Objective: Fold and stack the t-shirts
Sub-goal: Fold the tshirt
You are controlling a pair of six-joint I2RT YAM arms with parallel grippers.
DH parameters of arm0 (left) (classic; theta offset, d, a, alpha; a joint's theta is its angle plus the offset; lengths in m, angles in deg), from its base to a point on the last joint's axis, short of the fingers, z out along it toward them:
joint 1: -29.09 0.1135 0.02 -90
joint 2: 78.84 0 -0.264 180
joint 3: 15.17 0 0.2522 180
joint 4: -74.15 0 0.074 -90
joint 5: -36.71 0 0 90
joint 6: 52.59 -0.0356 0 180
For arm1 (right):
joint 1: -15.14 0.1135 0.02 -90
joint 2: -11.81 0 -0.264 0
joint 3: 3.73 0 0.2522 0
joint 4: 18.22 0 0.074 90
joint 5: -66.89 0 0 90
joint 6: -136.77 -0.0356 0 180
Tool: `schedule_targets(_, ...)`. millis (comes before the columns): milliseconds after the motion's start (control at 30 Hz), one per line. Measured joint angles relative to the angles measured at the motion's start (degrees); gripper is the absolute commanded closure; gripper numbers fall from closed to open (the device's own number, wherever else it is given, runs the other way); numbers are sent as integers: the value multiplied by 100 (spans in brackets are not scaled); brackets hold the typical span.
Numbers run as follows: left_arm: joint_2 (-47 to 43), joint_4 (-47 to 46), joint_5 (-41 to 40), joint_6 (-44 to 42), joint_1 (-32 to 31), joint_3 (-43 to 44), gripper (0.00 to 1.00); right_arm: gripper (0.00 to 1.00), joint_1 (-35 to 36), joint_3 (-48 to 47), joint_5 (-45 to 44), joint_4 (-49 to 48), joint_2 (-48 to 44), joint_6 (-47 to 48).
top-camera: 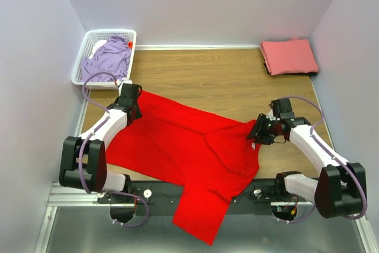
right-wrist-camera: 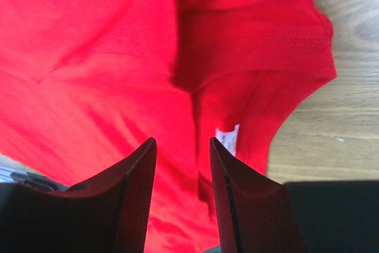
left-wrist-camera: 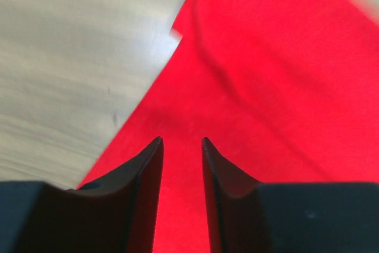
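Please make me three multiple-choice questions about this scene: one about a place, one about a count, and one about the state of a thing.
1. Where does the lavender shirt lie?
A. in the basket
B. at the far right corner
C. at the near edge

2. How many shirts show in the top view?
A. two
B. three
C. five

3. How does the red shirt lie?
A. folded into a small square
B. spread open on the table
C. rolled into a ball

Answers:
1 A: its cloth fills the white basket at the far left.
2 B: there are the lavender one, the red one and the pink shirt folded at the far right.
3 B: it covers the middle of the table, and one end hangs over the near edge.
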Motion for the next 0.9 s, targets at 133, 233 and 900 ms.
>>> schedule_targets(133, 138, -160, 306, 140, 358, -367, 64, 56, -11, 400, 68, -437, -2, -85)
schedule_targets(233, 313, -343, 503, 168, 601, -332, 67, 59, -35, 588, 127, -732, 11, -151)
schedule_targets(900, 1314, -809, 866, 162, 1182, 264, 81, 69, -87, 1141, 527, -1731, 177, -302)
